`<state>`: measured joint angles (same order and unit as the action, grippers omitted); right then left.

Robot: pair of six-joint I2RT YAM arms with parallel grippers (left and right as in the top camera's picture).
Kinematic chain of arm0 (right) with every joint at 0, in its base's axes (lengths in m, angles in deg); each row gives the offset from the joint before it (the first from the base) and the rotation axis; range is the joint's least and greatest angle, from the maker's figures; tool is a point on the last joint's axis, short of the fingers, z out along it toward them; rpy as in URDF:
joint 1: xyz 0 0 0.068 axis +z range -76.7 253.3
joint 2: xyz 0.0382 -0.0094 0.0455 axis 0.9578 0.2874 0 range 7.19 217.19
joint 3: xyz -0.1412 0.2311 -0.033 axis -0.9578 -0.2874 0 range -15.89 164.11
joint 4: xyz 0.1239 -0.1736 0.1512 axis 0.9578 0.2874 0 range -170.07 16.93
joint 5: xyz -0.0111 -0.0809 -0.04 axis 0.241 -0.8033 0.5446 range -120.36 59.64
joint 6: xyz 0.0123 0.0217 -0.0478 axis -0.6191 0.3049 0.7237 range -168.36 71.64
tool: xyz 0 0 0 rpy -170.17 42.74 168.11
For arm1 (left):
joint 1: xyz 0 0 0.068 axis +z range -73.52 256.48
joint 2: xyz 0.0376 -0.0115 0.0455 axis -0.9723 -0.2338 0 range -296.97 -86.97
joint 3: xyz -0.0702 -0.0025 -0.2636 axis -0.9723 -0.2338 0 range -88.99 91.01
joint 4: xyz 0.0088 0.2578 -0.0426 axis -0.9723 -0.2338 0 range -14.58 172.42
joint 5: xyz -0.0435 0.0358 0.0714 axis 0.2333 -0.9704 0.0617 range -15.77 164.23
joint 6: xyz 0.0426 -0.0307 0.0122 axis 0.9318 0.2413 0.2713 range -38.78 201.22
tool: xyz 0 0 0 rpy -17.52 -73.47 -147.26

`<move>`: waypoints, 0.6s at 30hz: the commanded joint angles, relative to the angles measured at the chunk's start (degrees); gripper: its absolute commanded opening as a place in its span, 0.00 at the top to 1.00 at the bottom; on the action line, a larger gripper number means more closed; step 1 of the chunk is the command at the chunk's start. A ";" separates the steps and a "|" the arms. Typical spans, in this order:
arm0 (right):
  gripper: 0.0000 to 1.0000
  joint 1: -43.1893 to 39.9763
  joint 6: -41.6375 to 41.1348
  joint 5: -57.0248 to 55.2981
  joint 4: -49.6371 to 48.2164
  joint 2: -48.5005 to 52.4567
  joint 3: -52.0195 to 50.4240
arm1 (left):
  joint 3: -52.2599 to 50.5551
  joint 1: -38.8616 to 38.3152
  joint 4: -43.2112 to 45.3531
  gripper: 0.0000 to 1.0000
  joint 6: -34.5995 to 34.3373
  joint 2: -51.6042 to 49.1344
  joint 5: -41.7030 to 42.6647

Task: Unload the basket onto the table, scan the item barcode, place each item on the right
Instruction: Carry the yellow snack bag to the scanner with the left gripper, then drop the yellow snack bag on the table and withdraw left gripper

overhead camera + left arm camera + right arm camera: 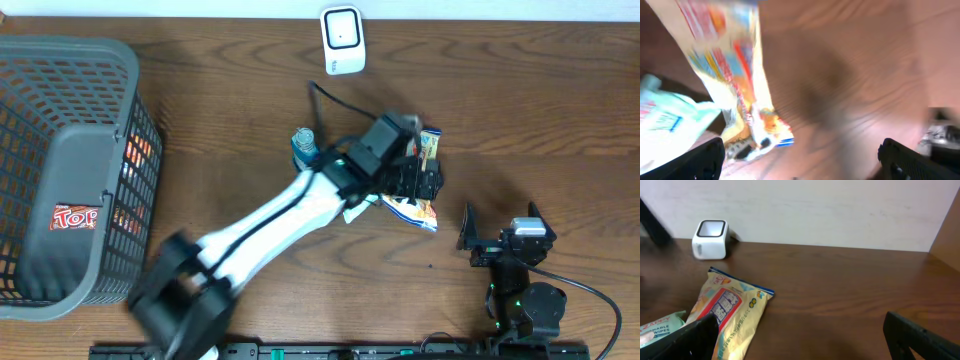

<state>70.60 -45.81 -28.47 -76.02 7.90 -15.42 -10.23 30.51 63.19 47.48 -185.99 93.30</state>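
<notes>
The left claw (801,147) is seen released, its fingers spread wide over the wooden desk (850,75), with nothing gripped between them. In the blurred left wrist view, the yellow snack bag (735,75) is shown lying on the desk near one finger, with a pale green wipes pack (665,115) just beside it. From overhead, the left arm is stretched across the middle of the desk and the snack bag (420,210) is partly hidden beneath the claw (425,180). The white barcode scanner (341,40) is stood at the far edge, well apart from the bag. The right claw (800,322) is likewise held wide open and empty near the front right, facing the bag (735,315) and the scanner (710,232). A grey mesh basket (100,45) holding packets is placed at the left.
</notes>
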 commanded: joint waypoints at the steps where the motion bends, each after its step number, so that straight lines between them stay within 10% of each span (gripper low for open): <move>1: 0.01 0.55 -0.55 -0.07 0.20 -0.22 -0.15 | 2.38 1.16 -3.67 0.02 1.14 8.68 -7.58; 18: 0.01 0.55 -0.55 -0.07 0.22 -0.22 -0.15 | 4.04 18.91 -20.85 0.02 7.48 31.17 -19.58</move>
<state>70.60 -45.81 -28.47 -76.02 7.92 -15.42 -8.06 45.85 42.43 52.29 -157.62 75.09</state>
